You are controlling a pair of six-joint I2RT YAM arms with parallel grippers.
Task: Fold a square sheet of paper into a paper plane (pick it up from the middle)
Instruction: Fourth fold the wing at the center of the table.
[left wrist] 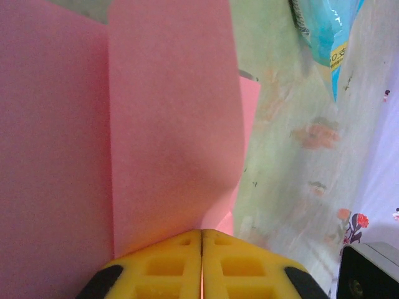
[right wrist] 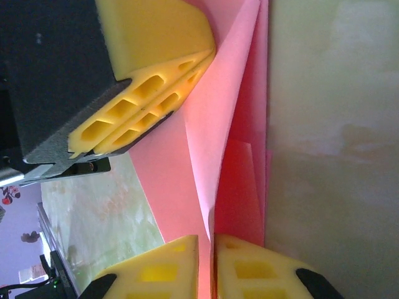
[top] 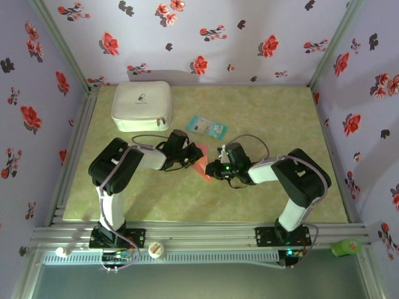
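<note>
The salmon-pink sheet of paper (top: pixel 199 163) lies mid-table, folded in layers into a narrow pointed paper plane shape. My left gripper (top: pixel 189 157) comes at it from the left. In the left wrist view the yellow fingers meet at the gripper (left wrist: pixel 201 240), shut on a raised flap of the paper (left wrist: pixel 168 124). My right gripper (top: pixel 212 169) comes from the right. In its wrist view the gripper (right wrist: pixel 207 240) shows a narrow gap, and an upright leaf of the paper (right wrist: pixel 218 124) stands in that gap against the right finger. The left gripper's fingers (right wrist: pixel 149 93) pinch the flap near the middle of the paper.
A white case (top: pixel 142 106) sits at the back left. A light-blue printed packet (top: pixel 207 127) lies just behind the grippers and also appears in the left wrist view (left wrist: pixel 321 31). Floral walls close three sides. A green object (top: pixel 346 247) and a white cap (top: pixel 156 250) rest on the front rail.
</note>
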